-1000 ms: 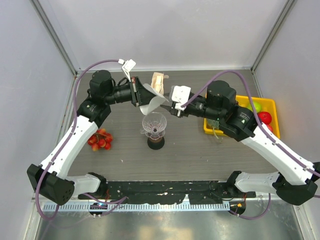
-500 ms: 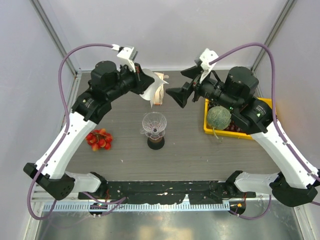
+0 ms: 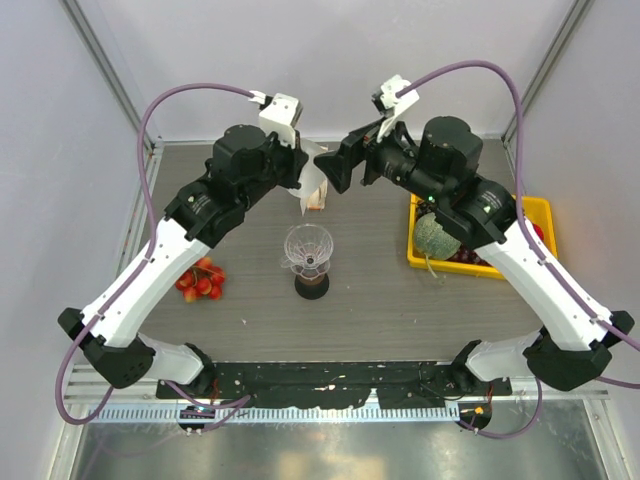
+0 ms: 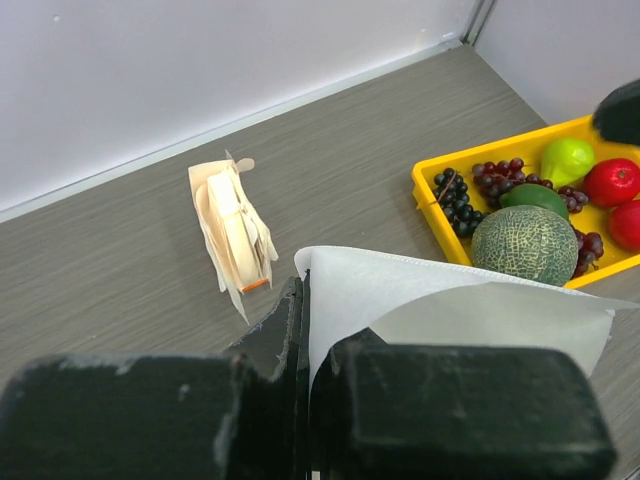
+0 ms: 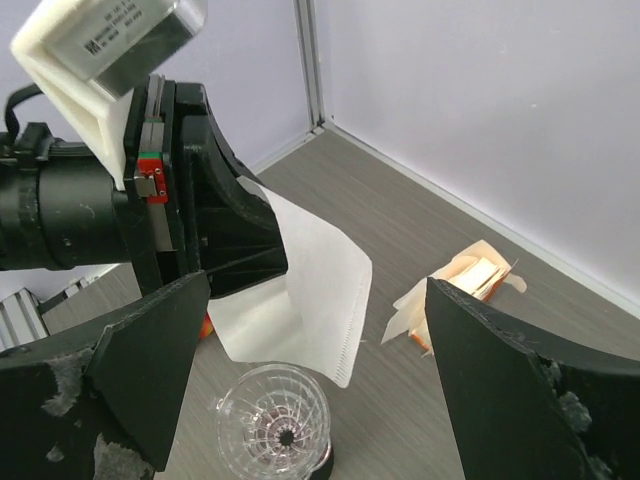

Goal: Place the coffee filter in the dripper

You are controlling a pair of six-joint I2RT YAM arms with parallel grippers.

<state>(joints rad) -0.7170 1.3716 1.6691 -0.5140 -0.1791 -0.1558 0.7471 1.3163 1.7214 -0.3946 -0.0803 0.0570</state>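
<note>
My left gripper [image 3: 300, 170] is shut on the coffee filter [image 3: 308, 181], a thin white paper sheet held high above the table's back middle. In the left wrist view the filter [image 4: 440, 310] fans out to the right from the closed jaws [image 4: 308, 320]. In the right wrist view the filter [image 5: 300, 290] hangs from the left gripper [image 5: 215, 225], just above and behind the dripper [image 5: 275, 425]. The clear ribbed dripper [image 3: 308, 248] sits on a dark round cup [image 3: 312, 286]. My right gripper [image 3: 335, 168] is wide open and empty, facing the filter [image 5: 315, 330].
The beige packet of filters [image 3: 318, 198] stands behind the dripper and also shows in the left wrist view [image 4: 235, 230]. A yellow tray [image 3: 541, 206] at the right holds a melon [image 3: 435, 235] and other fruit. Red fruit [image 3: 200, 280] lies at the left.
The right arm has risen higher. The left gripper carried the filter back. The right gripper opened wide and swung left to face the filter.
</note>
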